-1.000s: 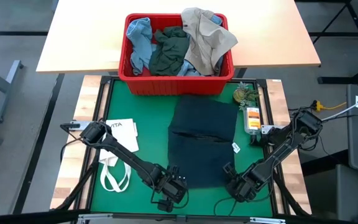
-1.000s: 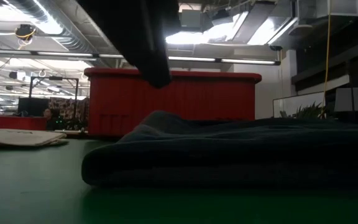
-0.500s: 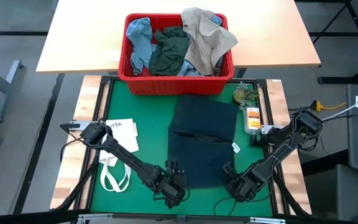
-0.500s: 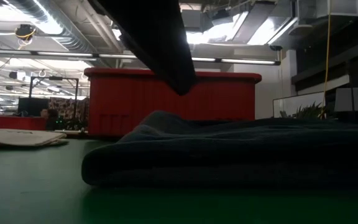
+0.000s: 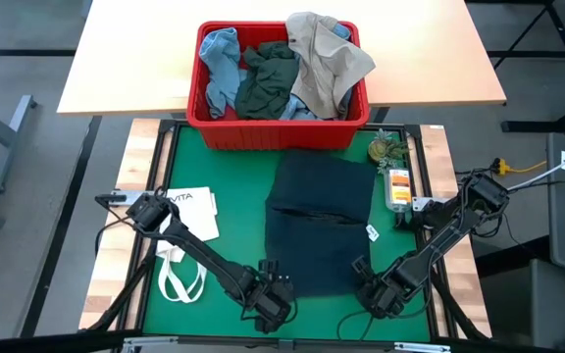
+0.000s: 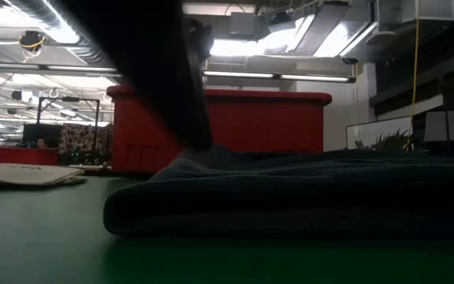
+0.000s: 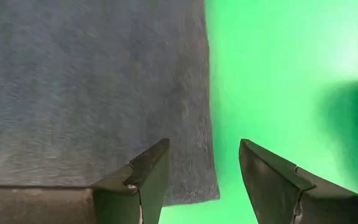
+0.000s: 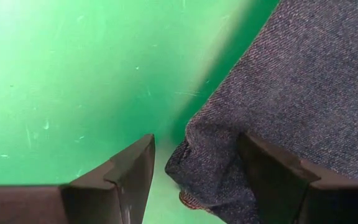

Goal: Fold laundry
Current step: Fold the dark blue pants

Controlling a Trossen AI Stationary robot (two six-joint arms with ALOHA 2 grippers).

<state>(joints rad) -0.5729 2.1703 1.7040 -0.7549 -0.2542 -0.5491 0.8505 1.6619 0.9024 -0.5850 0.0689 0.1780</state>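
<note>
While the dark navy jeans (image 5: 320,224) lie folded flat in the middle of the green counter (image 5: 233,201), both arms crouch at the garment's lower edge in the high view. The left end effector (image 5: 275,297) sits at the lower-left corner of the jeans, its fingers spread apart with nothing in their grip; in its wrist view the cloth's corner lies between the fingers. The right end effector (image 5: 373,294) waits at the lower-right corner, fingers also wide and empty, the rolled hem of the jeans lying right between them in its own wrist view.

To my eye the step in hand is taking hold of the 2 near corners for another fold. Doing it well would mean getting 1 finger under the cloth at each corner, pinching every layer rather than only the top one, and closing both sides at about the same time so the edge lifts level. The right side looks lined up, as does the left.

Counting: 1 pair of jeans on the counter; 1 red bin (image 5: 279,126) at the top centre of the high view holding 3 loose pieces, a light blue piece (image 5: 220,59), a dark green-grey piece (image 5: 268,76) and a beige piece (image 5: 330,57); 1 white tote bag (image 5: 189,221) at the left, well apart from the jeans.
</note>
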